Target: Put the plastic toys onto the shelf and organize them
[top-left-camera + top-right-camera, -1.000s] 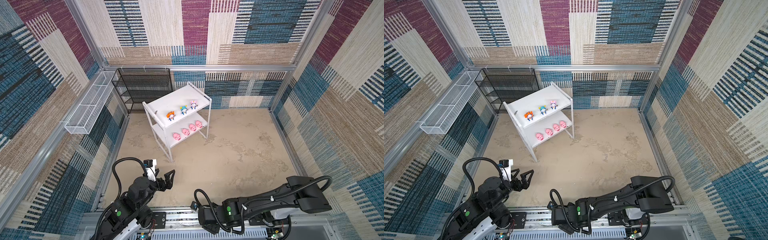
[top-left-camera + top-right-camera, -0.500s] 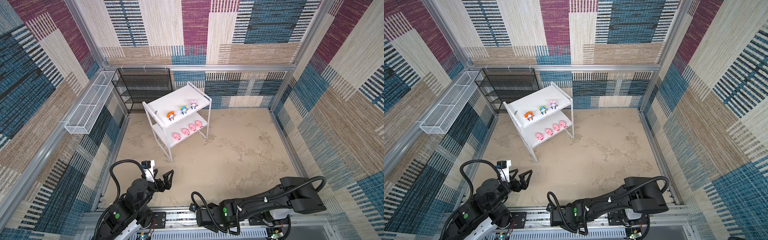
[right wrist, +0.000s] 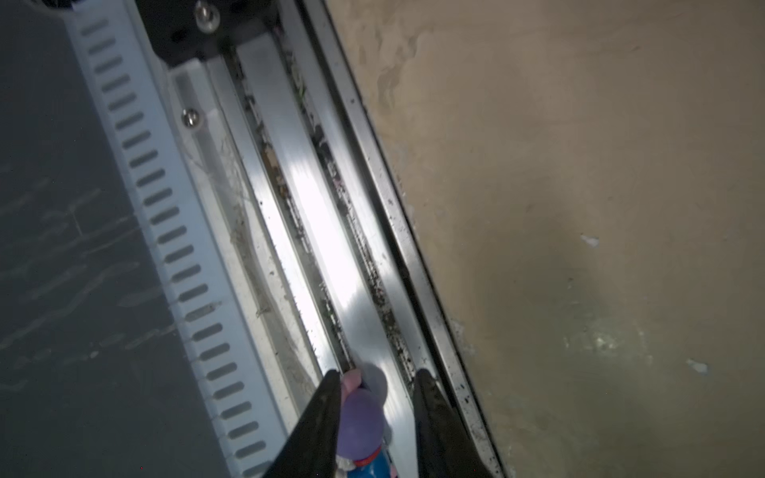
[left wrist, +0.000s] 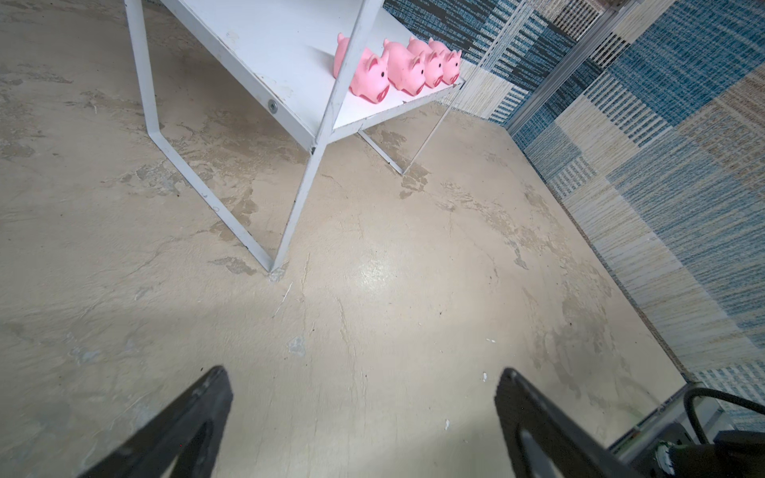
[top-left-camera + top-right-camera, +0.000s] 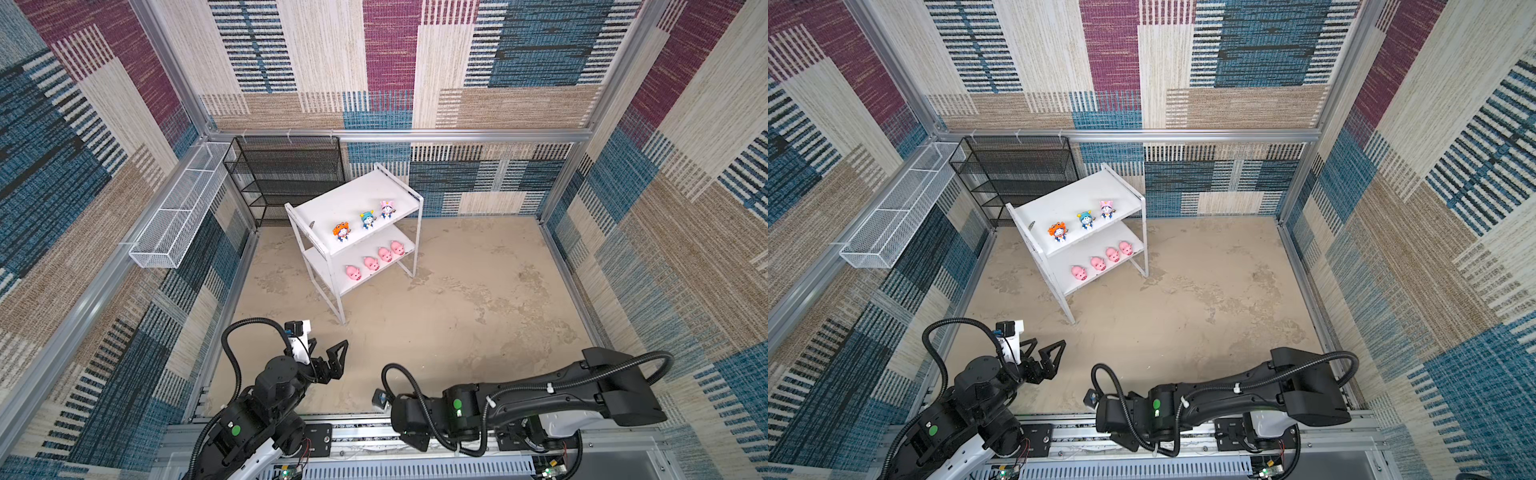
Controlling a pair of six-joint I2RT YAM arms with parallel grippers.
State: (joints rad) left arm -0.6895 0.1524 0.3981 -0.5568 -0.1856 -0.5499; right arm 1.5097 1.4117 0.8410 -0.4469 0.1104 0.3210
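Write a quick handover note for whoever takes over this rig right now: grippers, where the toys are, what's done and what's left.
Left gripper: open, empty, above the bare floor in front of the shelf.
Right gripper: low over the front rail, fingers either side of the purple-hooded figurine. One touches it and a gap shows at the other, so a firm grip is unconfirmed.
Done: four pink pigs in a row on the lower board; orange-hooded figurine, blue-hooded figurine and pink-hooded figurine in a row on the upper board.
Left: secure the purple one and stand it on the upper board, probably in that row.
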